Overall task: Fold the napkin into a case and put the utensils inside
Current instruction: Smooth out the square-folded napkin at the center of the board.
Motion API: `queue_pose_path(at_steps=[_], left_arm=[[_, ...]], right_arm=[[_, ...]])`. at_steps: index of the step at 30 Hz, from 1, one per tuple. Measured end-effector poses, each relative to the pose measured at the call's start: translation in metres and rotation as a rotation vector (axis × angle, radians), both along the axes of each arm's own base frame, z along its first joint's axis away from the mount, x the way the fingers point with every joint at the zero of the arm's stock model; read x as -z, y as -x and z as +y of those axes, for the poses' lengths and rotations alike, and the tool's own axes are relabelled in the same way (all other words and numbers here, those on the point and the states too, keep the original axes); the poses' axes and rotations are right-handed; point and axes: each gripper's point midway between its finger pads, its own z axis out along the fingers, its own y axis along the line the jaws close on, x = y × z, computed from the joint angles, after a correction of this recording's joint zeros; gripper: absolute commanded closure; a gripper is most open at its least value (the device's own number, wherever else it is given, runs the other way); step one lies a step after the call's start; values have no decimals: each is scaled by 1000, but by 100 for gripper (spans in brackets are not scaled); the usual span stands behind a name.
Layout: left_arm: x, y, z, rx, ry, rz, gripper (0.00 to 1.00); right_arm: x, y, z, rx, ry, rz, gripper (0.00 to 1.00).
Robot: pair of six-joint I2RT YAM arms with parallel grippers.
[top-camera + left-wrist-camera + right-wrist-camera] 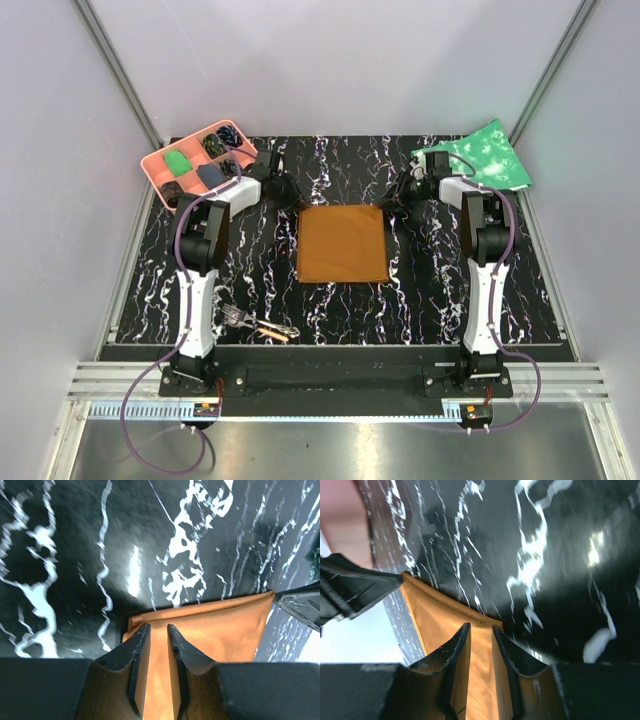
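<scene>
The rust-brown napkin [342, 245] lies flat and square in the middle of the black marbled table. My left gripper [290, 195] is at its far left corner and my right gripper [392, 200] at its far right corner. In the left wrist view the gripper [158, 626] has its jaws still partly open at the napkin [225, 625] at the far edge. The right wrist view shows the same: the gripper [481, 626] is still partly open at the napkin's corner. The utensils, a silver fork [237, 318] and a slim piece with an orange-tan end [272, 330], lie near the left arm's base. No folded case shows.
A pink compartment tray [160, 165] with small items stands at the far left. A green mottled cloth [485, 155] lies at the far right. Grey walls enclose the table on three sides. The right arm's fingers [300, 607] show in the left wrist view.
</scene>
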Motion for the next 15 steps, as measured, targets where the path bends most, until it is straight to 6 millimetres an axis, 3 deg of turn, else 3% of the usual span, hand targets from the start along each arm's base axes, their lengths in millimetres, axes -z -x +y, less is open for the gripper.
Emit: queue_pose_path(at_steps=[7, 10, 12, 15], left_arm=[[5, -7, 7, 6, -18, -9, 73], [5, -7, 8, 16, -29, -14, 65], [2, -6, 8, 22, -34, -17, 59], [-8, 2, 14, 15, -60, -5, 52]], right_arm=[[-9, -23, -1, 4, 17, -34, 61], [-14, -28, -7, 18, 75, -49, 54], [-22, -22, -15, 32, 136, -38, 52], [-52, -6, -22, 54, 213, -59, 48]])
